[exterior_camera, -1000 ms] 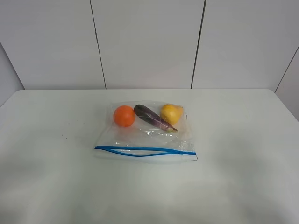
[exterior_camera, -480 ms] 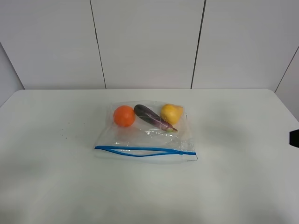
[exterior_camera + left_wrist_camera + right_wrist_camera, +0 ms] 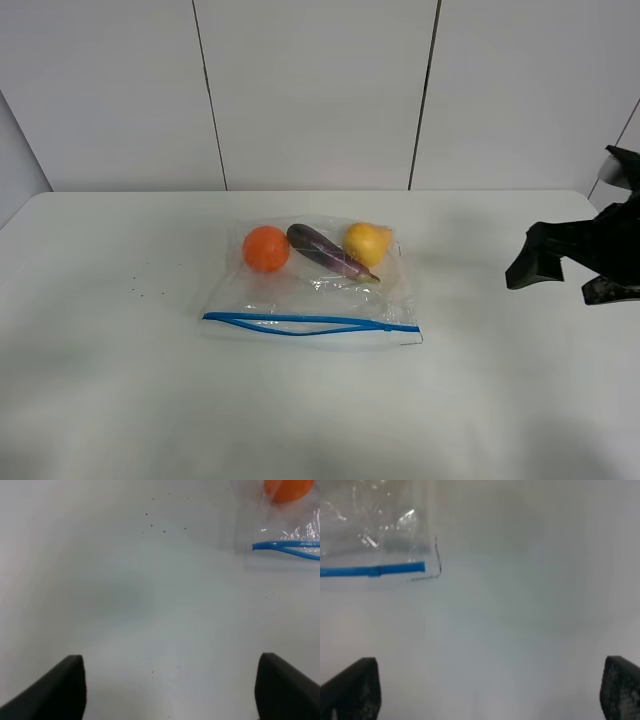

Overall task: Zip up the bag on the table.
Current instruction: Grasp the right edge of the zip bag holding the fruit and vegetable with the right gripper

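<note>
White table (image 3: 120, 400), viewed from high up. Clear bag (image 3: 300, 295) lay flat near the centre, w/ blue zip strip (image 3: 310, 323) along its near edge, its two tracks parted mid-way. Inside, along the far side: orange (image 3: 266, 249), purple veg (image 3: 325, 250), yellow fruit (image 3: 367, 243). R gripper (image 3: 485, 695) hung well right of the bag, fingers wide apart, holding nothing. L gripper (image 3: 170, 692) was spread wide too, over table left of the bag, holding nothing.
</note>
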`<state>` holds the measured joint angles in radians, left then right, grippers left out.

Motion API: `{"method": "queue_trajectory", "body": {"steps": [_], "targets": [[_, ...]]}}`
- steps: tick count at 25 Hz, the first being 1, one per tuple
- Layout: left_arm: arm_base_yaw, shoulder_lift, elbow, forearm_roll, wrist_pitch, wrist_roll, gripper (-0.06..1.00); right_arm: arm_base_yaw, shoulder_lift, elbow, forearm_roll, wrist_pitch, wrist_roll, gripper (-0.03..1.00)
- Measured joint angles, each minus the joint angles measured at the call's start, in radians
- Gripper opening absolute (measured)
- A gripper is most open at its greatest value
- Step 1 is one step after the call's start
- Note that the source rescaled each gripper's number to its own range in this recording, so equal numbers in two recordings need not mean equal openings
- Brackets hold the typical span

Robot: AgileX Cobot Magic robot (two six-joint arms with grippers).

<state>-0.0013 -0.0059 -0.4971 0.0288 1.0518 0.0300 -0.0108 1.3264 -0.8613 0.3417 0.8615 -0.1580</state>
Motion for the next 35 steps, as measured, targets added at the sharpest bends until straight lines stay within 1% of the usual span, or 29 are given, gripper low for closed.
{"method": "queue_trajectory", "body": {"steps": [3,6,11,14,19,24,27,29,35], "targets": [[0.0,0.0,0.0,0.0,0.0,0.0,1.0,0.0,0.124,-0.027,0.066,-0.051,-0.085,0.97],[0.0,0.0,0.0,0.0,0.0,0.0,1.0,0.0,0.229,-0.06,0.17,-0.088,-0.169,0.97],[0.0,0.0,0.0,0.0,0.0,0.0,1.0,0.0,0.367,-0.13,0.383,-0.095,-0.357,0.97],[0.0,0.0,0.0,0.0,0.0,0.0,1.0,0.0,0.449,-0.177,0.455,-0.085,-0.436,0.97],[0.0,0.0,0.0,0.0,0.0,0.0,1.0,0.0,0.601,-0.263,0.527,-0.012,-0.536,0.97],[0.0,0.0,0.0,0.0,0.0,0.0,1.0,0.0,0.736,-0.317,0.689,0.123,-0.698,0.97],[0.0,0.0,0.0,0.0,0.0,0.0,1.0,0.0,0.785,-0.324,0.771,0.144,-0.755,0.97],[0.0,0.0,0.0,0.0,0.0,0.0,1.0,0.0,0.808,-0.327,0.791,0.145,-0.766,0.97],[0.0,0.0,0.0,0.0,0.0,0.0,1.0,0.0,0.83,-0.327,0.792,0.143,-0.785,0.97]]}}
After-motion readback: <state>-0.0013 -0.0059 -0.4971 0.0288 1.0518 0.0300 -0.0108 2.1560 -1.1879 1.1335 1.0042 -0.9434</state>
